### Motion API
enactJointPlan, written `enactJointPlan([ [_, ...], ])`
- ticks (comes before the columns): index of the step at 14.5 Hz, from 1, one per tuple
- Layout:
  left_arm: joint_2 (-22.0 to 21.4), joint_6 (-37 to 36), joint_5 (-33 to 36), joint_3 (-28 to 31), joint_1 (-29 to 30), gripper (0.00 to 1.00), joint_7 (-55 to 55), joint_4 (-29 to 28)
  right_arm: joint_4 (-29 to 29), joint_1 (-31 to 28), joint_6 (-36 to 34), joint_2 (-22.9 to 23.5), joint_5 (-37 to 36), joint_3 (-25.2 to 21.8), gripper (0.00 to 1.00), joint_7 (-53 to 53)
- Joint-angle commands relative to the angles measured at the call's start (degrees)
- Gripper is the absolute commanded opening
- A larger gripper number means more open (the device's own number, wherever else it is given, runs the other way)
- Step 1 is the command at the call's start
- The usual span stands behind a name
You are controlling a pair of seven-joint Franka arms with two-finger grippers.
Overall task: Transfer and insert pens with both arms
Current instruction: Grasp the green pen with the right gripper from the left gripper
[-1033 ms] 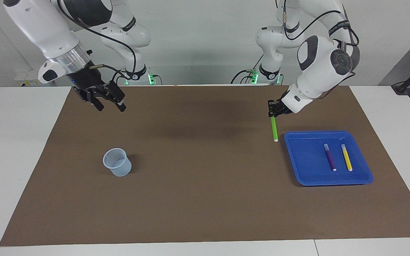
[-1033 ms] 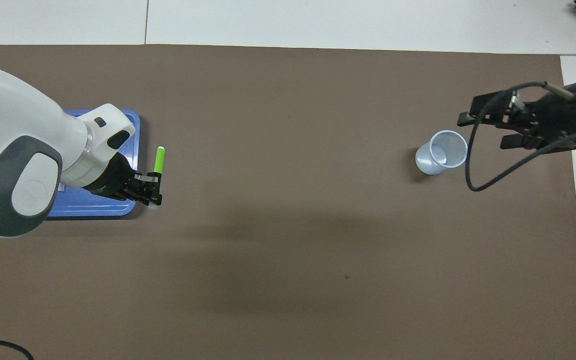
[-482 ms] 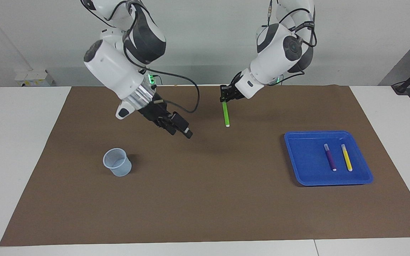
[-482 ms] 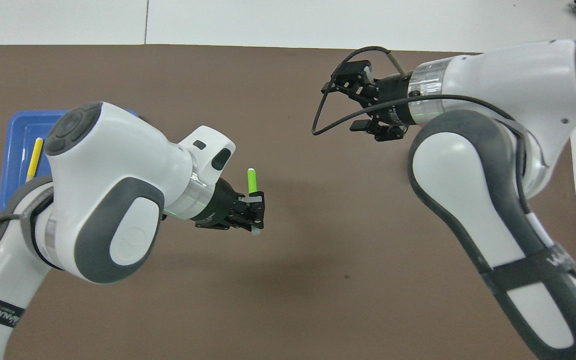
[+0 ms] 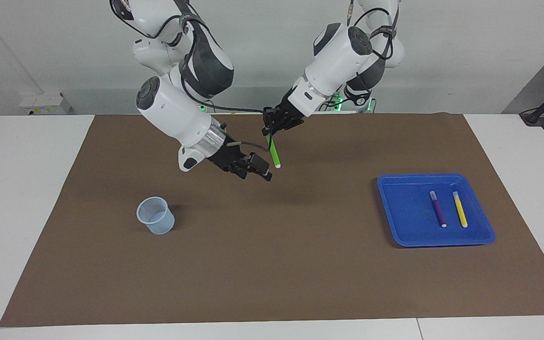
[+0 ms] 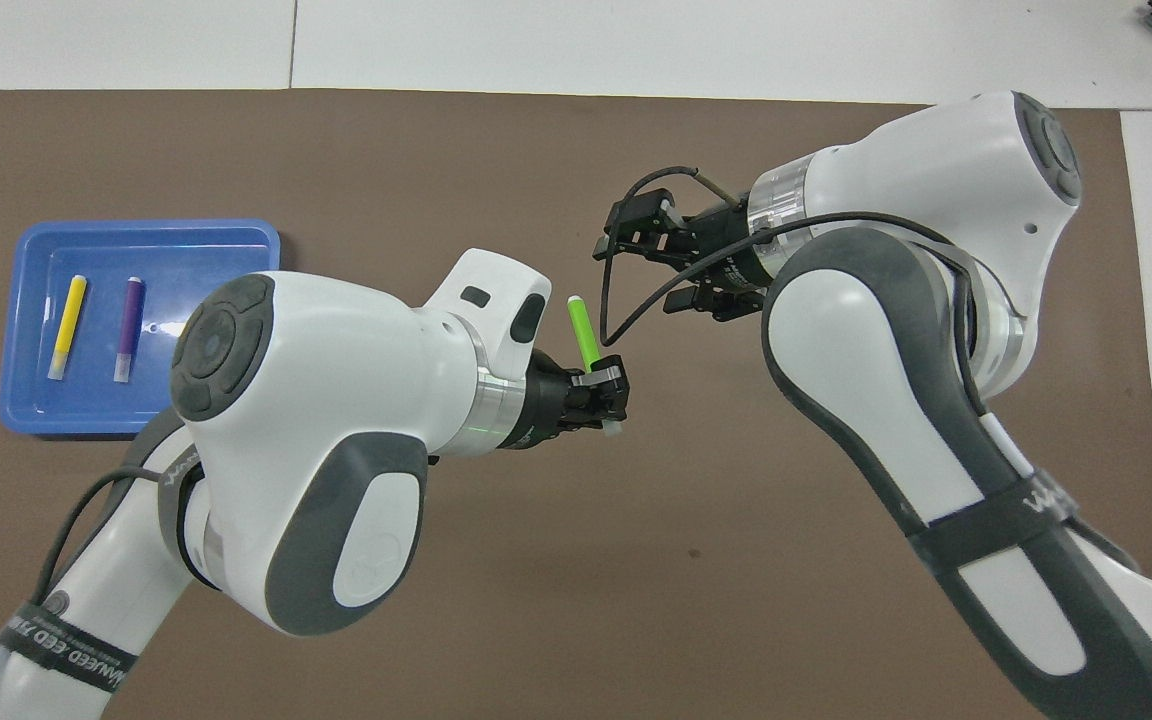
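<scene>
L gripper (image 5: pixel 272 126) is clamped on the cap end of the green pen (image 5: pixel 274 152), up in the air over the middle of the mat, pen tilted w/ green end sticking out. R gripper (image 5: pixel 253 169) is right beside the green end, fingers apart, not touching it as far as I can tell. Looks like a mid-air handover being set up.

Risks, imo:
- R jaws are level w/ the very end, so closing there = thin bite, pen could pivot or slip out.
- If L lets go before R has a firm hold, pen drops to the mat and rolls.
- Pen is tilted; a skewed grab carries over, then it may hit the rim of the cup (image 5: pixel 155 215) instead of going in. Cup looks light, prob tips easily.
- Wrists are close; R's cable loop (image 6: pixel 626 300) hangs near the pen, could snag.

Purple pen (image 5: pixel 437 208) and yellow pen (image 5: pixel 460 209) lie side by side in the blue tray (image 5: pixel 402 222) toward L arm's end. Cup is toward R arm's end.

Surface: brown mat (image 5: pixel 272 274) on a white table (image 5: pixel 26 198). Plain pale wall at the robots' end.
</scene>
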Motion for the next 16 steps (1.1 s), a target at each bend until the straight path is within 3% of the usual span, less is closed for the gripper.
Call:
enactJointPlan([
  [1, -0.3, 4.9, -1.3, 0.8, -1.1, 0.00, -0.7, -1.2, -1.2, -1.2, -4.7, -3.3, 1.4, 0.0, 1.00, -4.7],
  [4, -0.1, 5.3, -1.3, 0.7, -1.1, 0.00, -0.7, -1.2, -1.5, -1.4, -6.5, -5.3, 0.8, 0.0, 0.96, -5.4],
  [8, -0.1, 6.0, -1.4, 0.7, -2.6, 0.00, -0.8, -1.1, -2.9, -0.6, -1.2, -5.3, 0.6, 0.0, 0.85, -13.5],
  [11, -0.1, 6.0, -1.4, 0.7, -3.7, 0.00, -0.8, -1.2, -5.3, 2.0, 4.9, -5.4, -1.8, 0.0, 0.82, -17.9],
  [15, -0.1, 7.8, -1.4, 0.7, -4.5, 0.00, -1.8, -1.2, -5.9, 2.8, 4.1, -6.0, -2.2, 0.0, 0.79, -18.5],
  [16, -0.1, 8.0, -1.4, 0.7, -4.8, 0.00, -1.8, -1.2, -5.9, 2.8, 4.1, -6.0, -2.4, 0.0, 0.74, -18.5],
])
